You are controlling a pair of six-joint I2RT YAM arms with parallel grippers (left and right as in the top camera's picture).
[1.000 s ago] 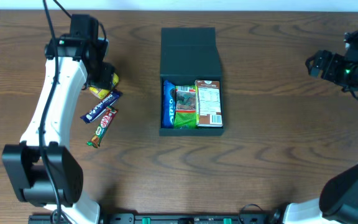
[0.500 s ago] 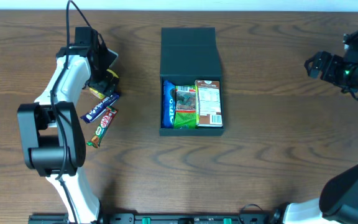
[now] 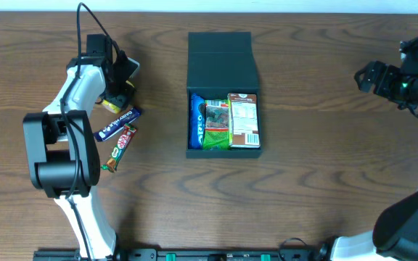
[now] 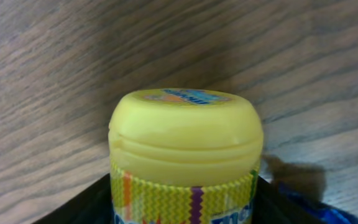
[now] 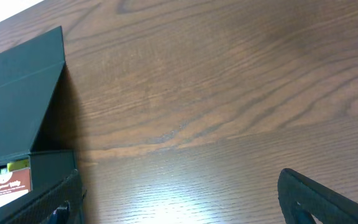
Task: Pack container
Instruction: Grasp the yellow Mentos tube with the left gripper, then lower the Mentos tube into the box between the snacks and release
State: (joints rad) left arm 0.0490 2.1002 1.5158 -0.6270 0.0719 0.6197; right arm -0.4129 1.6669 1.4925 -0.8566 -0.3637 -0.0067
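Two snack bars lie nearest, on the left side of the counter (image 3: 303,188): a red-brown wrapped chocolate bar (image 3: 120,146) and, just beyond it, a dark blue wrapped bar (image 3: 118,123). Neither has shifted over the last second. Beyond them, toward the far left corner, the left pincer (image 3: 118,92) is clamped on a yellow-capped round plastic tub with a zigzag label (image 4: 185,143). The wrist view shows dark fingers against both sides of the label. What changed is the arm: it has folded back on itself and turned its wrist, while the tub has barely left its spot. I judge the grasp made, with the lift and carry not yet begun. At mid-counter the dark teal squarish container (image 3: 222,58) lies open, lid flat toward the far edge. It holds a blue packet (image 3: 197,123), a green packet (image 3: 215,125) and a brown-and-white carton (image 3: 243,119), all unchanged. Little room looks left for the tub. Near the far right corner the right pincer (image 3: 369,75) hangs with its fingers spread, idle as before.
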